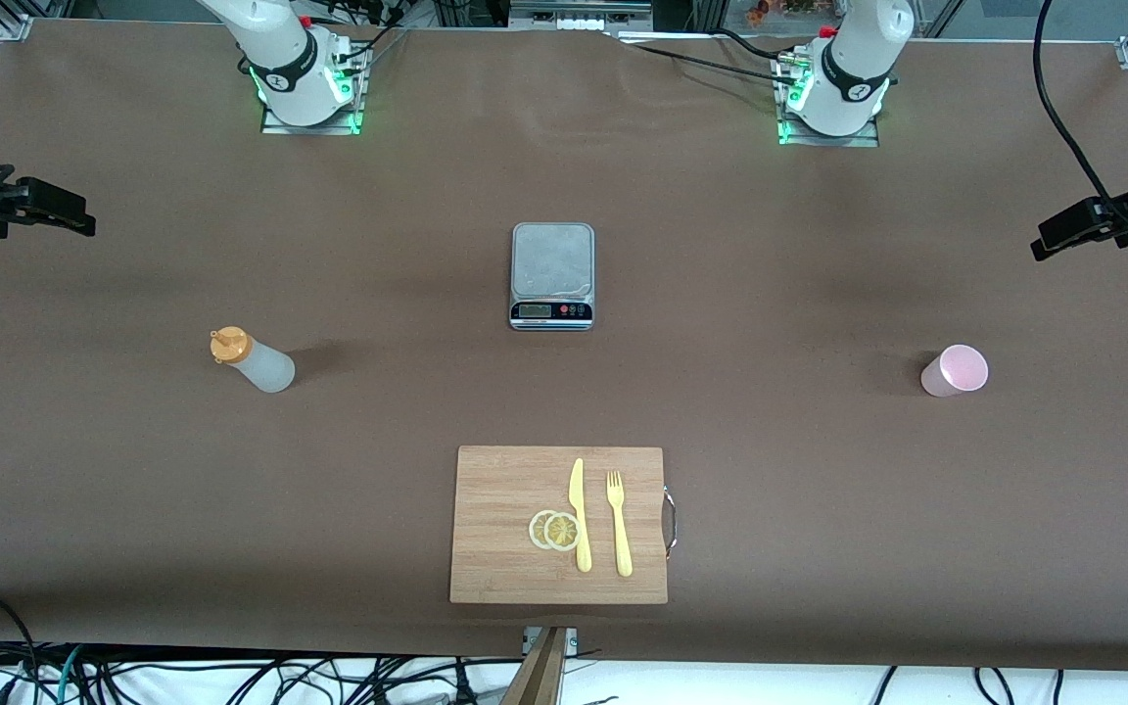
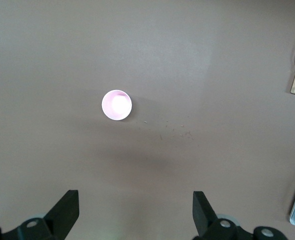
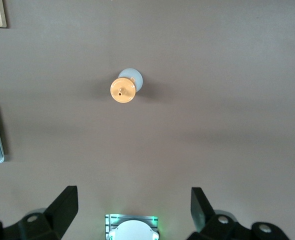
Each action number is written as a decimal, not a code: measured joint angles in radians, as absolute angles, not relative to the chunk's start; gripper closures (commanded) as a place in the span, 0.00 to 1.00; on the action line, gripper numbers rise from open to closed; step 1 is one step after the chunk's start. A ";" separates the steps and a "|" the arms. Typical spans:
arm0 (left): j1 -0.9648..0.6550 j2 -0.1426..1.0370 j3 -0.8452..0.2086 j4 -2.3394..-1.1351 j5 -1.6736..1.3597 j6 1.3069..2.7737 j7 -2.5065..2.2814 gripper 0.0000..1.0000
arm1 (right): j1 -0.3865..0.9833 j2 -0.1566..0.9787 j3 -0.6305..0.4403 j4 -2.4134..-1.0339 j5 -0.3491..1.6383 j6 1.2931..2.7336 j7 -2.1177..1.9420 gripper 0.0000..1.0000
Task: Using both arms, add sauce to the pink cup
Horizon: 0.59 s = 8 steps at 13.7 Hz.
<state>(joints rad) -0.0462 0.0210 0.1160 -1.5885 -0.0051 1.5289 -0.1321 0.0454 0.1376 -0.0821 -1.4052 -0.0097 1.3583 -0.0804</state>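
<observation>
The sauce bottle (image 1: 256, 362), frosted white with an orange nozzle cap, stands upright on the brown table toward the right arm's end. It also shows from above in the right wrist view (image 3: 126, 87). My right gripper (image 3: 133, 191) hangs high over the table, open and empty, well apart from the bottle. The pink cup (image 1: 956, 371) stands upright and looks empty toward the left arm's end, and it shows in the left wrist view (image 2: 117, 105). My left gripper (image 2: 135, 195) is high over the table, open and empty, apart from the cup. Both grippers show in the front view.
A silver kitchen scale (image 1: 552, 259) sits mid-table between the two bases. A wooden cutting board (image 1: 505, 490) nearer the front camera holds two lemon slices (image 1: 554, 530), a yellow knife (image 1: 579, 514) and a yellow fork (image 1: 619, 524). My black grippers hang at both table ends.
</observation>
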 measured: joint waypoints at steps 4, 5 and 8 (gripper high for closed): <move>-0.046 0.021 0.117 -1.587 -0.005 1.529 -0.132 0.00 | 0.045 0.138 -0.082 -1.405 -0.010 1.358 -0.080 0.00; -0.046 0.021 0.117 -1.587 -0.005 1.529 -0.132 0.00 | 0.045 0.138 -0.082 -1.405 -0.010 1.358 -0.080 0.00; -0.046 0.023 0.116 -1.586 -0.005 1.529 -0.140 0.00 | 0.045 0.138 -0.082 -1.405 -0.010 1.358 -0.080 0.00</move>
